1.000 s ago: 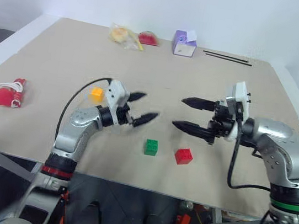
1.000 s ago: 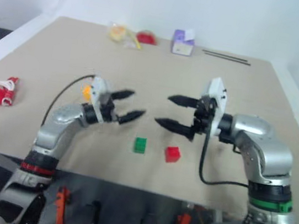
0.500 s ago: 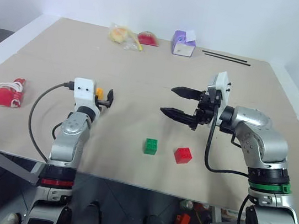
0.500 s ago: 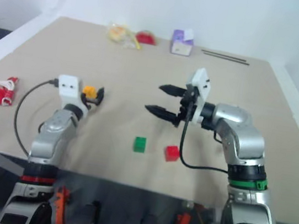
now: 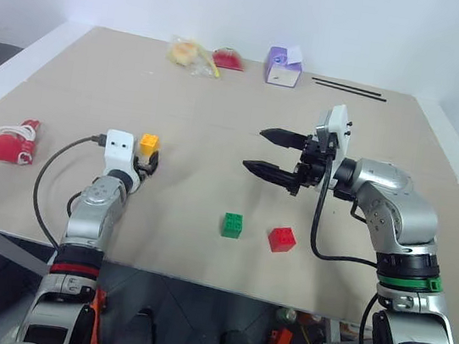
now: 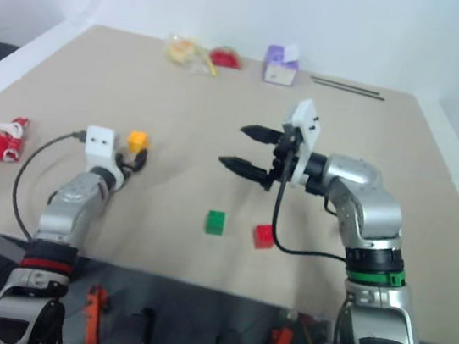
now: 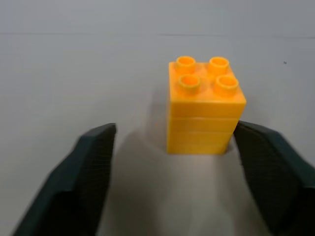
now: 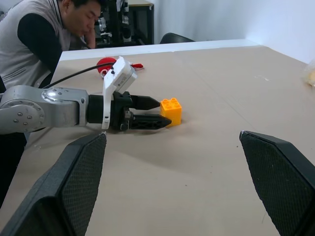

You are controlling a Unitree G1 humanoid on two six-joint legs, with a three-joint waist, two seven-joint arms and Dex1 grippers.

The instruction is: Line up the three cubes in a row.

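The yellow-orange cube [image 5: 149, 141] stands on the table's left half. My left gripper [image 5: 151, 159] is level at it, open, one finger on each side. In the left wrist view the cube [image 7: 205, 105] sits close against one finger [image 7: 268, 162], with a clear gap to the other finger [image 7: 93, 162]. The green cube [image 5: 232, 225] and the red cube [image 5: 282, 238] sit side by side near the front edge, a small gap between them. My right gripper [image 5: 254, 148] hovers open and empty above the table's middle, pointing left, behind those two cubes.
A purple-and-white box [image 5: 283, 67], a yellowish bag [image 5: 186, 52], a red item [image 5: 227, 59] and two black sticks [image 5: 348, 89] lie along the far edge. A red ball with a cord [image 5: 9, 145] rests at the left edge. A person [image 8: 49, 34] sits beyond it.
My left arm swung left and down from the table's middle to the yellow-orange cube, and its fingers narrowed around it. The right gripper drifted slightly toward the middle, still open.
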